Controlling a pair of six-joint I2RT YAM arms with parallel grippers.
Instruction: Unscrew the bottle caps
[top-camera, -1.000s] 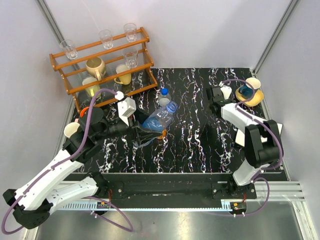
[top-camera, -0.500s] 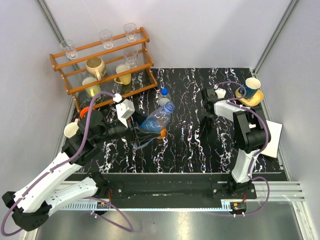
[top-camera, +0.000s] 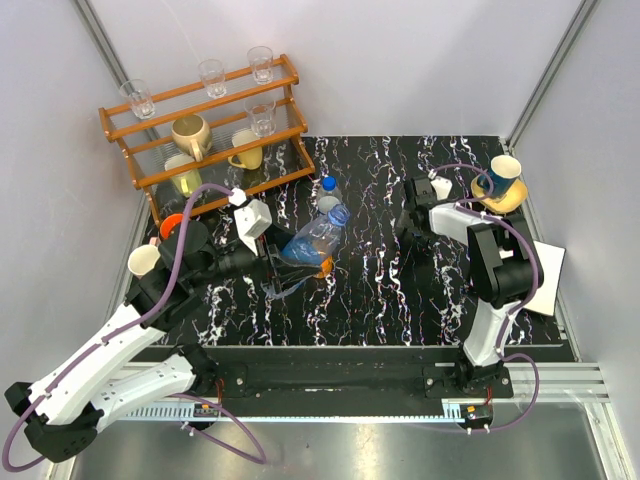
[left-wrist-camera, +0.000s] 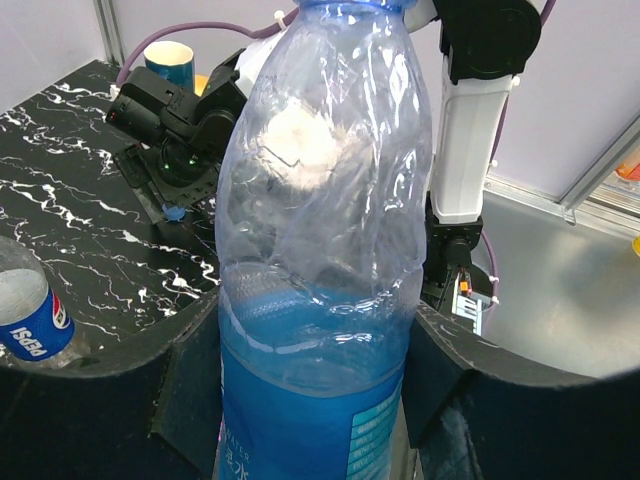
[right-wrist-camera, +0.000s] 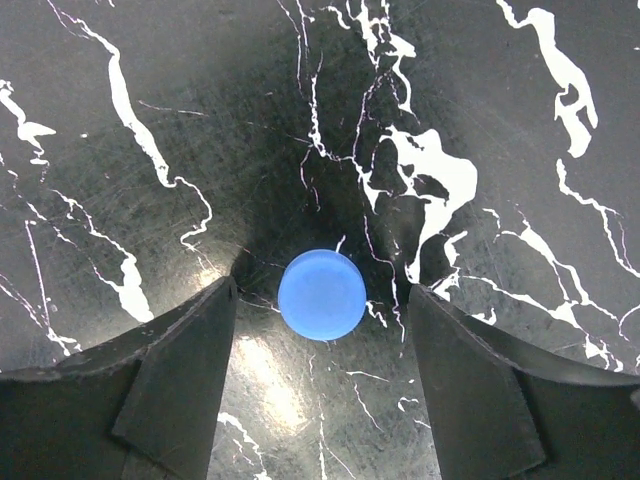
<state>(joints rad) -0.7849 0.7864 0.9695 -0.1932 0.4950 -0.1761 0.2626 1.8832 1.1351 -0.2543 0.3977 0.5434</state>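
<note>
My left gripper is shut on the lower body of the translucent blue bottle, which it holds tilted above the table with its neck toward the right arm. In the left wrist view this bottle fills the gap between the fingers. My right gripper points down at the table and is open. A loose blue cap lies flat on the table between its fingers, touching neither. A clear bottle with a blue-red label and a blue cap stands behind. An orange bottle peeks out under the held one.
A wooden rack with glasses and mugs stands at the back left. A blue mug sits at the back right, and a white sheet lies on the right edge. A cream cup sits beside my left arm.
My right gripper has come down and opened, leaving the blue cap on the table. The left gripper still holds the bottle.
</note>
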